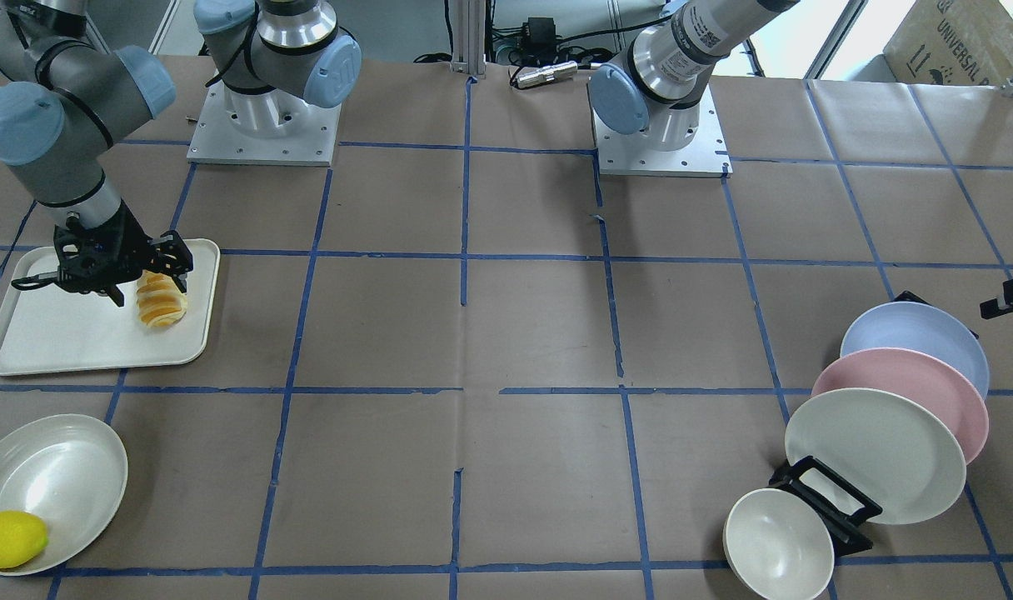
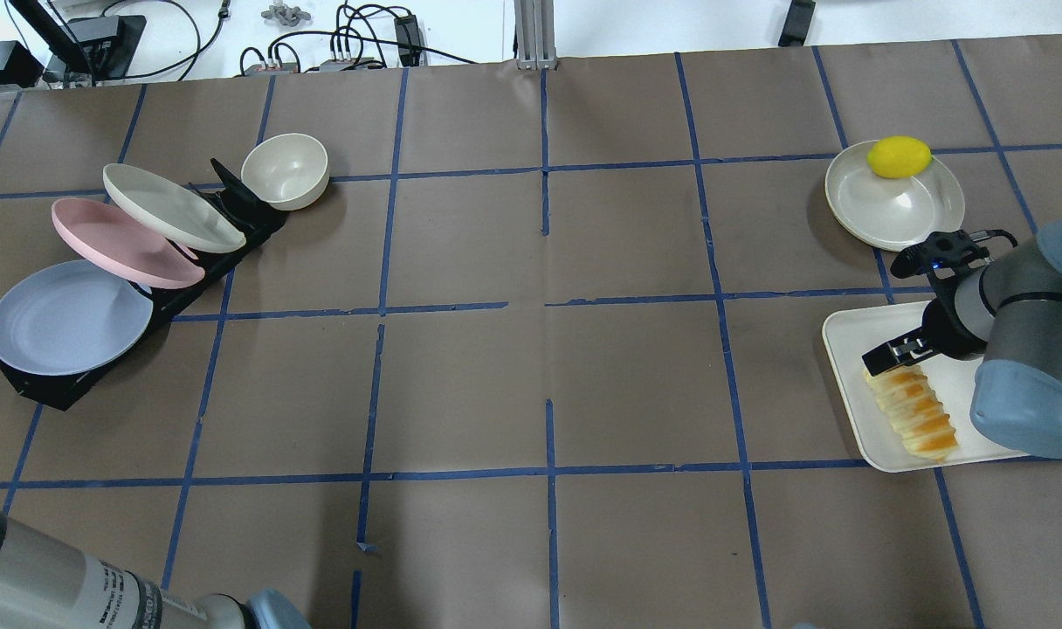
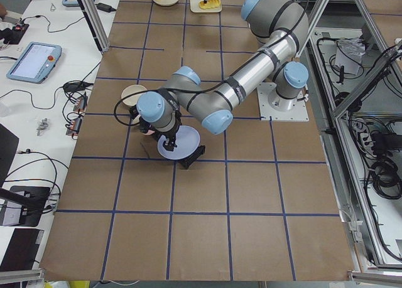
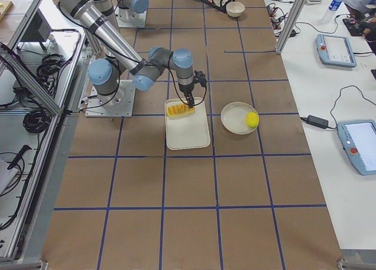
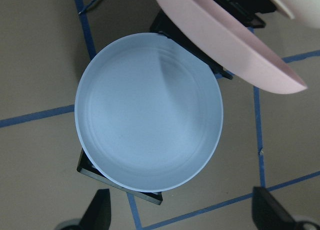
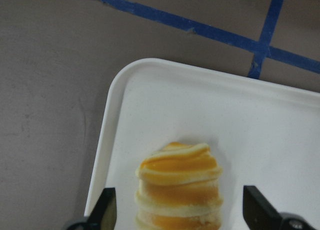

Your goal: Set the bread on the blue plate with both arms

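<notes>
The bread (image 1: 162,302) lies on a white tray (image 1: 57,342) on the robot's right side; it also shows in the overhead view (image 2: 913,411). My right gripper (image 1: 150,287) is open over the loaf's end. In the right wrist view the bread (image 6: 179,187) sits between the spread fingertips (image 6: 102,210) with gaps on both sides. The blue plate (image 2: 64,316) leans at the near end of a black rack. My left gripper (image 5: 184,210) hovers open above the blue plate (image 5: 148,109), holding nothing.
A pink plate (image 2: 112,236), a cream plate (image 2: 168,205) and a cream bowl (image 2: 285,169) share the rack (image 2: 234,205) with the blue plate. A lemon (image 2: 899,157) lies in a white dish (image 2: 898,205) beyond the tray (image 2: 845,349).
</notes>
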